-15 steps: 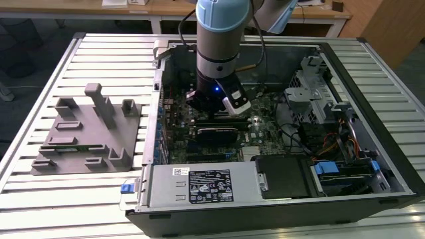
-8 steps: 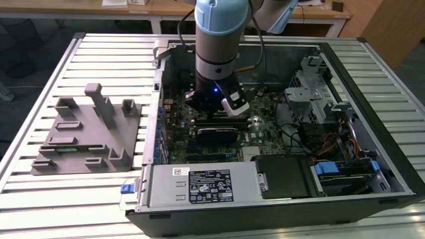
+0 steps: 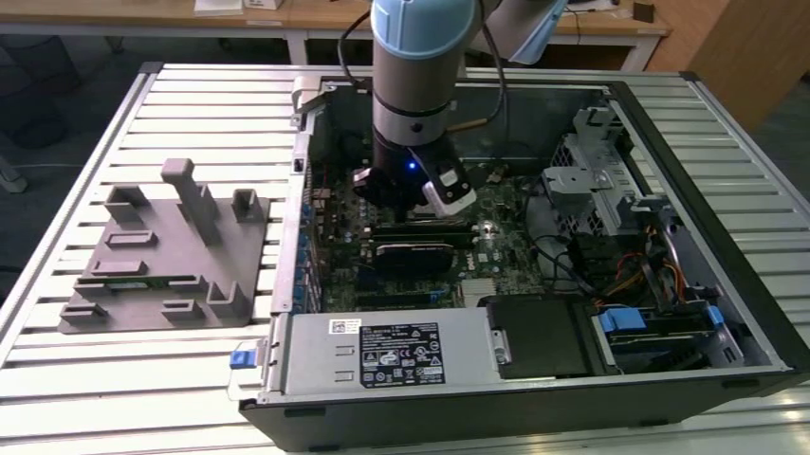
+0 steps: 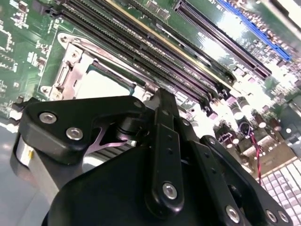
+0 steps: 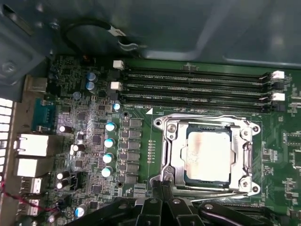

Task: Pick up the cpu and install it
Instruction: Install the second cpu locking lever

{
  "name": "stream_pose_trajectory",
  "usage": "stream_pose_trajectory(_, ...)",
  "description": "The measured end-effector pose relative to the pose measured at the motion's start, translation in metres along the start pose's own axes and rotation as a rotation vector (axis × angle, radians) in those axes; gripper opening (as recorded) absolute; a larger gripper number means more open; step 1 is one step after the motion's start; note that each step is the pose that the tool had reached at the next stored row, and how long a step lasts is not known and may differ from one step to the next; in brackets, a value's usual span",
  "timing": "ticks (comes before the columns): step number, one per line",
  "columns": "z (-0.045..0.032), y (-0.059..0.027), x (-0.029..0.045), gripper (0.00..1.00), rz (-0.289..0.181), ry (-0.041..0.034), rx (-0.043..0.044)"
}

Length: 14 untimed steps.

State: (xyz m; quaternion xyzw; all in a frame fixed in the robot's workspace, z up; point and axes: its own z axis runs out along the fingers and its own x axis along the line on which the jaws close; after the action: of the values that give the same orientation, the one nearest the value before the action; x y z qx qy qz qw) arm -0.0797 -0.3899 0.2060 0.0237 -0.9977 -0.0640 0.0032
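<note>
Exterior view: an open computer case (image 3: 708, 142) lies on a slatted table (image 3: 190, 104), a grey moulded tray (image 3: 165, 256) beside it; the gripper (image 3: 412, 204) hangs over the motherboard (image 3: 506, 242) inside. First wrist view: the cpu (image 5: 208, 157) sits in the socket (image 5: 171, 155), below RAM slots (image 5: 197, 84). Second wrist view: the fingers (image 4: 162, 141) are closed, with nothing between them.

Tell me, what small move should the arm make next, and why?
Probably lift the gripper straight up a little. The cpu already lies square inside the socket frame on the motherboard, with the gripper low beside it, so backing off without brushing the chip seems safest.
</note>
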Motion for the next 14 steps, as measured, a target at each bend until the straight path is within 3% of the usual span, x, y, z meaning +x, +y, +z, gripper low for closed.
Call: stream_pose_trajectory(14, -0.0197, 0.0025, -0.0001, 0.11, 0.0, 0.0016, 0.0)
